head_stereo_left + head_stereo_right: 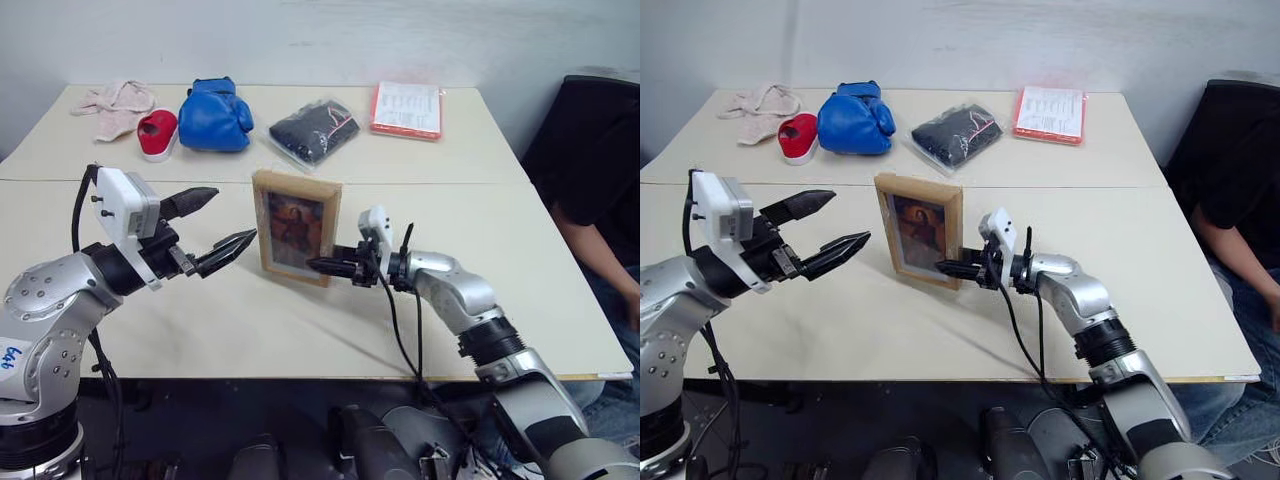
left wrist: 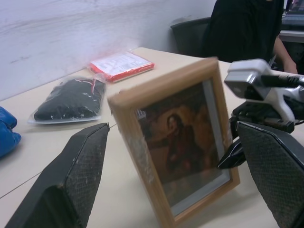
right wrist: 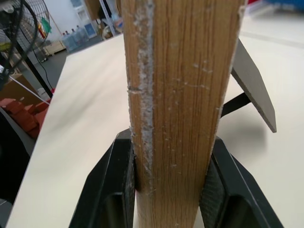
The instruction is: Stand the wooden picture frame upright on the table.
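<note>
Wooden picture frame (image 1: 296, 226) is held upright above the cream table (image 1: 520, 260), near the middle of the front section, just in front of the seam between the two sections. Its portrait faces the robot, and in the right wrist view its dark fold-out stand (image 3: 251, 85) angles out behind it.

On the frame's right side, the right gripper (image 1: 330, 266) comes in low and roughly level from a bent arm, its jaws closed on the frame's right wooden edge near the lower corner; the right wrist view shows a black finger (image 3: 114, 185) pressed against each face of the edge.

On the other side, the left gripper (image 1: 212, 226) is held level above the table, pointing toward the frame's left edge, with its jaws spread wide and clear of the wood, touching nothing.

Along the far edge of the table lie a pale cloth (image 1: 115, 105), a red and white shoe (image 1: 158, 133), a blue boxing glove (image 1: 215, 115), a clear bag of dark items (image 1: 313, 130) and an orange-edged white packet (image 1: 407, 109).
</note>
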Robot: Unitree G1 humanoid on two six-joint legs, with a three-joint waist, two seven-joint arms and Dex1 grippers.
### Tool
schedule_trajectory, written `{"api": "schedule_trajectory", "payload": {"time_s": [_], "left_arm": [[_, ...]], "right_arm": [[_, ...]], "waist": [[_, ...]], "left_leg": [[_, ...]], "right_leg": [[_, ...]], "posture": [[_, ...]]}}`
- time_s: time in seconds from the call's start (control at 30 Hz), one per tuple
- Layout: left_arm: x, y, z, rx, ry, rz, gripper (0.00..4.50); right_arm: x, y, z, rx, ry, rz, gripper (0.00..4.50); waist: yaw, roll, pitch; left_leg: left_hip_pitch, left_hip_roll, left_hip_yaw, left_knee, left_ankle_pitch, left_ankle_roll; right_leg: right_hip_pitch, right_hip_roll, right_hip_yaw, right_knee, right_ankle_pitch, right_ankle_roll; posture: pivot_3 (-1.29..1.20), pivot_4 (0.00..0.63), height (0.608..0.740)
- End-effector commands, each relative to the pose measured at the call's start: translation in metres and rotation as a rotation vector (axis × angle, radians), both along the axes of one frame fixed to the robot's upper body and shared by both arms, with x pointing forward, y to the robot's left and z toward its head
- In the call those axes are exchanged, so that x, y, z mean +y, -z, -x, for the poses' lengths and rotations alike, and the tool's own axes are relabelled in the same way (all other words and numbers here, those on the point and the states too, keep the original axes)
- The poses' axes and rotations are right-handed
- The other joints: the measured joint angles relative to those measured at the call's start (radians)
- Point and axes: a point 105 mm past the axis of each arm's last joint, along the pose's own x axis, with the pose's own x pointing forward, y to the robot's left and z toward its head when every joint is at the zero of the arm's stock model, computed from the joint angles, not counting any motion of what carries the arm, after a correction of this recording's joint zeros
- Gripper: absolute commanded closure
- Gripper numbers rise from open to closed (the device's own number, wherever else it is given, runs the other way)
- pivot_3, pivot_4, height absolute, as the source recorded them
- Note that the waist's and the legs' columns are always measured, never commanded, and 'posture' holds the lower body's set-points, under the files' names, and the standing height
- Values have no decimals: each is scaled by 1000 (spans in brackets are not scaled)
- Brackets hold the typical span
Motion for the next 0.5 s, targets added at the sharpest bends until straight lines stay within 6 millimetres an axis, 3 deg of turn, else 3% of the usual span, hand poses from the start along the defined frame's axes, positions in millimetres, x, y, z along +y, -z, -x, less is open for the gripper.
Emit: {"api": "schedule_trajectory", "payload": {"time_s": [0.03,0.2,0.3,0.5], "left_arm": [[2,-4,0,-13,17,-1,0],[4,-3,2,10,43,-11,0],[4,-3,3,16,59,-13,0],[7,-9,5,22,81,-18,0]], "right_arm": [[-6,-3,-8,-5,35,-22,2536],[-17,-13,3,-34,3,-13,934],[-36,-25,16,-87,-3,43,14],[-102,-78,61,-161,-51,153,14]], "waist": [[-1,0,0],[0,0,0],[3,0,0],[15,0,0]], "left_leg": [[1,0,0,0,0,0],[0,0,0,-1,0,0],[0,0,0,-1,0,0],[-2,0,0,-1,-1,2]], "right_leg": [[0,0,0,0,0,0],[0,0,0,0,0,0],[0,0,0,-1,0,0],[0,0,0,-2,0,0]], "posture": [[0,150,740],[0,150,740],[0,150,740],[0,150,740]]}}
